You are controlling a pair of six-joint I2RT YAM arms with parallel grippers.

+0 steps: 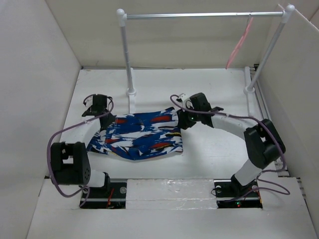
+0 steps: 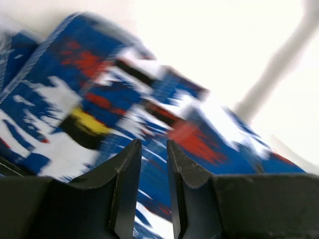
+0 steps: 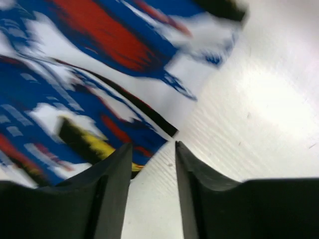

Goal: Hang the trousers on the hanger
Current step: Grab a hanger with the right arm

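The blue-and-white printed trousers [image 1: 139, 134] lie folded flat on the white table between the two arms. The thin pink hanger [image 1: 239, 42] hangs from the right end of the silver rail. My left gripper [image 1: 105, 120] is at the trousers' left edge; in the left wrist view its gripper [image 2: 153, 149] is open by a narrow gap just above the blurred print [image 2: 99, 94]. My right gripper [image 1: 183, 122] is at the trousers' right edge; in the right wrist view its gripper [image 3: 152, 152] is open over bare table, with the fabric's edge [image 3: 99, 99] just ahead and left.
The silver rail [image 1: 199, 15] on two white posts [image 1: 127, 55] spans the back of the table. White walls close in the left, right and back sides. Purple cables loop off both arms.
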